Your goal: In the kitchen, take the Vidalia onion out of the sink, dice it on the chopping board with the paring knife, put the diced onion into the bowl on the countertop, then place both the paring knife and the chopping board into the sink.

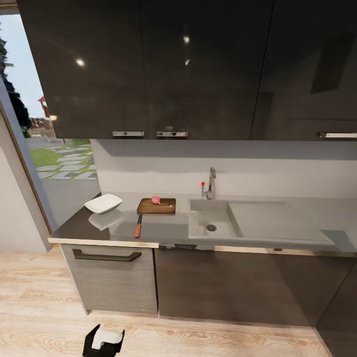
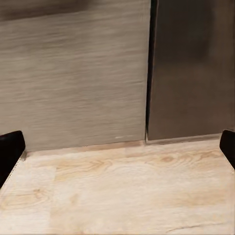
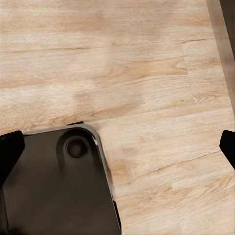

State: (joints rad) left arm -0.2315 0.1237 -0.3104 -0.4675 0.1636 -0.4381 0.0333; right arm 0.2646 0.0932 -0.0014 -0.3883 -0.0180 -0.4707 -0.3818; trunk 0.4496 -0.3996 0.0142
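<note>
Both tools hang low over the wooden floor with their fingers spread and nothing between them, the left tool point(image 2: 117, 147) facing the cabinet fronts and the right tool point(image 3: 117, 147) above the robot's dark base. On the worktop point(image 1: 163, 232), the onion point(image 1: 155, 200) already sits whole on the chopping board point(image 1: 163, 207), out of the sink point(image 1: 210, 223), so dicing, filling the bowl point(image 1: 103, 203) and putting knife and board in the sink appear still to be done. Just in front of the board, the knife point(image 1: 138, 226) lies with its long axis running front to back, red handle toward the worktop's front edge and dark blade pointing at the board.
</note>
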